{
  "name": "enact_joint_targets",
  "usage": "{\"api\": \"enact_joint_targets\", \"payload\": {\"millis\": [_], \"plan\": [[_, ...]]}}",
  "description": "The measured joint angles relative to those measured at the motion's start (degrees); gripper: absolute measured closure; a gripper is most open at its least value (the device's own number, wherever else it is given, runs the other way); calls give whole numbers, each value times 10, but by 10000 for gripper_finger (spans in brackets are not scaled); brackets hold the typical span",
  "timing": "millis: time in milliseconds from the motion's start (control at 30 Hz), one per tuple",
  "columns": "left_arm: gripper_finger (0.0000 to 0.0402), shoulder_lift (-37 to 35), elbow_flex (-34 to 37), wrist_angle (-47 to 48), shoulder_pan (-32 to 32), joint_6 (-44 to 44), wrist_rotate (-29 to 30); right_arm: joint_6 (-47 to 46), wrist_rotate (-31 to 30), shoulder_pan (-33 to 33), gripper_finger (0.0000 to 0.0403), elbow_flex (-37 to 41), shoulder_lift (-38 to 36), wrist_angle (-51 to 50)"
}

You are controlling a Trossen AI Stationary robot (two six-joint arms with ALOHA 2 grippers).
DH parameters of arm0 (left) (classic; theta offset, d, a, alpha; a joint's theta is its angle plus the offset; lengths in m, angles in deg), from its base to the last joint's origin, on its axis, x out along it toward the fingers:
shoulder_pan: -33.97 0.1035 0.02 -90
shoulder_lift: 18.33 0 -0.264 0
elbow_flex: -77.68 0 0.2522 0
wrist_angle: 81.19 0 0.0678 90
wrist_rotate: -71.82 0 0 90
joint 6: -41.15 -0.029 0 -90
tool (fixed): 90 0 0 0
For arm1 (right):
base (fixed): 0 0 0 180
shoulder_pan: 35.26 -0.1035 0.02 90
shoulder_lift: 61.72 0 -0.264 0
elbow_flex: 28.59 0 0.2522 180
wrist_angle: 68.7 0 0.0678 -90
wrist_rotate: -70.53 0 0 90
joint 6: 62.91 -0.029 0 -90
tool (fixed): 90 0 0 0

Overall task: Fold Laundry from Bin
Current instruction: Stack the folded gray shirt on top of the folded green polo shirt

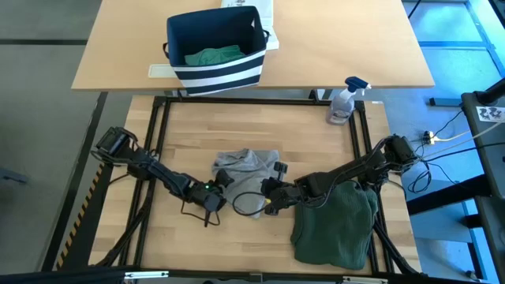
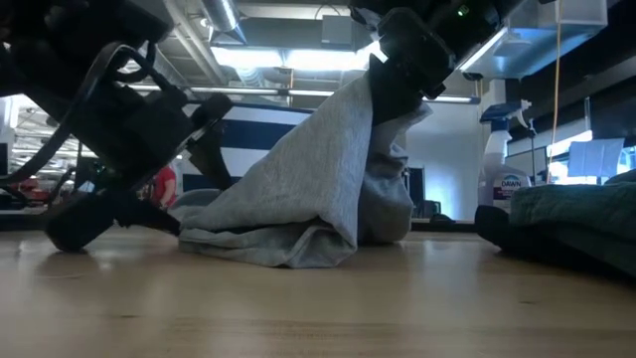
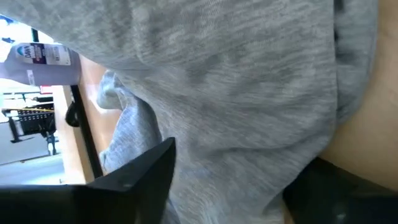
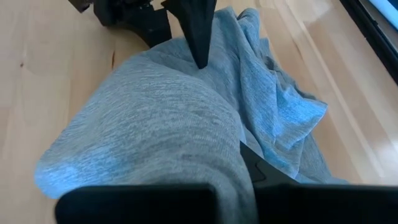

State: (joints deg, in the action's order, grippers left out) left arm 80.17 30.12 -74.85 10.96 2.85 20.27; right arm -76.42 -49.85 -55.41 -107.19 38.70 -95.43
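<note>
The light grey garment (image 1: 246,167) lay bunched at the middle of the work table (image 1: 331,150), and the right gripper (image 1: 271,203) had a fold of it pinched between pressed-together fingers, lifting that corner up off the wood. From table height the cloth hung off that pinch like a tent and pooled in soft creases at its foot: light, limp stuff, no stiffness at all, likely to sag wherever it went unsupported. The left gripper (image 1: 215,192) sat low at the garment's seven o'clock edge, fingers spread and straddling the cloth; whether they touched it I could not tell.

Off at the garment's four o'clock, the dark green garment (image 1: 335,223) lay flat under the right arm. The bin (image 1: 213,49) stood on the far table at twelve o'clock with a teal-green garment (image 1: 211,55) inside. A spray bottle (image 1: 342,102) stood at the work table's one o'clock corner.

My read: knit like this grips well and won't slip, but a pinch on a loose fold drags the rest in a heap. A hem or corner would be the better hold, one gripper on each, so the cloth could be spread taut.
</note>
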Motion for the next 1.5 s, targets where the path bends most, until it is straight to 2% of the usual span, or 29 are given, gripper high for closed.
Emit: {"api": "enact_joint_targets", "payload": {"millis": [100,200,267,467,633,867,1033,1267,1500], "plan": [[220,0,0,-1,2,7,-10,2,-7,0,398,0,0,0],[342,0,0,0,3,31,-23,2,-6,-1,398,0,-11,-5],[381,0,-2,-2,4,52,-28,2,-5,-1,398,0,-23,-11],[395,-18,-35,14,7,67,-37,-13,-1,-1,398,0,-91,-76],[397,-64,-93,25,7,27,-29,-58,5,-2,398,0,-172,-158],[397,-74,-189,72,14,-25,-39,-110,-2,-41,398,-19,-261,-286],[397,-74,-235,73,39,-45,-53,-163,-45,-92,398,-94,-266,-420],[397,-74,-278,71,84,-65,-95,-203,-97,-153,398,-190,-263,-540],[397,-72,-307,31,122,-115,-137,-255,-137,-178,398,-259,-263,-661]]}}
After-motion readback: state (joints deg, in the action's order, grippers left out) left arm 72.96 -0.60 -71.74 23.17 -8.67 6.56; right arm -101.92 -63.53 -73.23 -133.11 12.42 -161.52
